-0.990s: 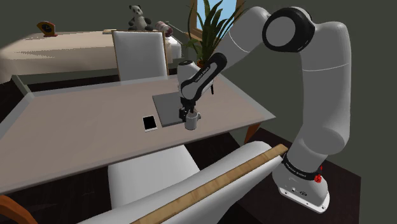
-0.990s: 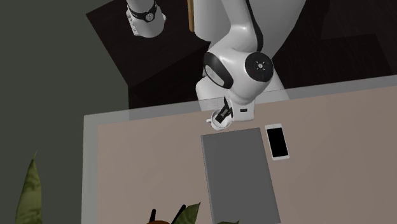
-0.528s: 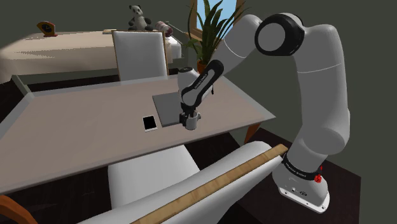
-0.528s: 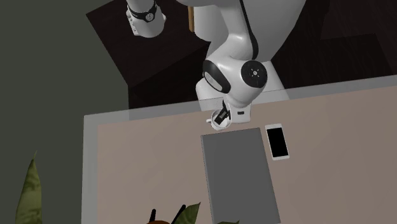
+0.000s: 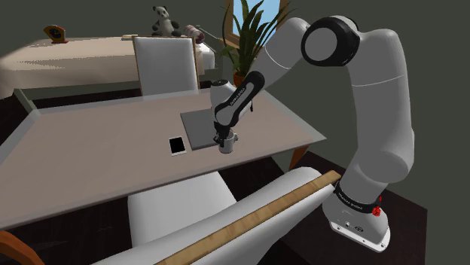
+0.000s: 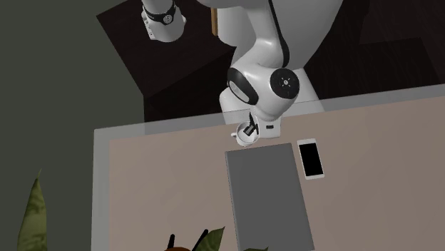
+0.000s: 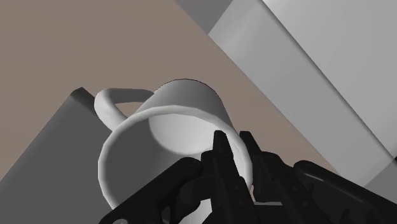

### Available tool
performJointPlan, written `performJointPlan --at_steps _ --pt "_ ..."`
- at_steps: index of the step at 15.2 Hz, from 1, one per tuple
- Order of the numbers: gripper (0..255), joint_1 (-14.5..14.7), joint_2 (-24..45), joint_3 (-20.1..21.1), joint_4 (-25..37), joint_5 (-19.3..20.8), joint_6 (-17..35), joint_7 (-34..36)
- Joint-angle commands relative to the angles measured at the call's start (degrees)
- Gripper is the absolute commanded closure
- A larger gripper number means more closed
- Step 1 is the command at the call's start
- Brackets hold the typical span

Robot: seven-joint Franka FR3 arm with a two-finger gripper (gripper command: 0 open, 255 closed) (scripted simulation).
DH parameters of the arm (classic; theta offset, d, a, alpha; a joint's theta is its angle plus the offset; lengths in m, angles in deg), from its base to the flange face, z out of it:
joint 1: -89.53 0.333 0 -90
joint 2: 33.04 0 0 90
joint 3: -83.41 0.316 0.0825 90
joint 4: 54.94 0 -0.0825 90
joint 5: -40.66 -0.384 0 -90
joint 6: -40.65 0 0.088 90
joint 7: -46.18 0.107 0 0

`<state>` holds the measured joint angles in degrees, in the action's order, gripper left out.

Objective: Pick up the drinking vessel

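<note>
My all-black jaws over a plain white mug

The mug is white inside and out, handle too, shading to pale grey in its hollow; under it the worktop is a flat pinkish-brown with a lighter edge, and on it lie a plain mid-grey slab and a phone with a black screen in a white frame. My arm is white with dark joints and a small red spot near its base. The chair is white, the plant has green leaves, the toy panda is black and white, and the near seat back is white with a tan wood-grain strip.
</note>
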<state>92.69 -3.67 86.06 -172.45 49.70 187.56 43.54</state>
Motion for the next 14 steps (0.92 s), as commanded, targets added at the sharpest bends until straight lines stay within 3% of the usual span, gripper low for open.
performJointPlan --at_steps 1,14 --pt "255 0.0 0.0 0.0 0.0 0.0 0.0 0.0" --pt "255 -0.6 -7.3 0.9 -0.3 -1.3 -7.0 -1.3"
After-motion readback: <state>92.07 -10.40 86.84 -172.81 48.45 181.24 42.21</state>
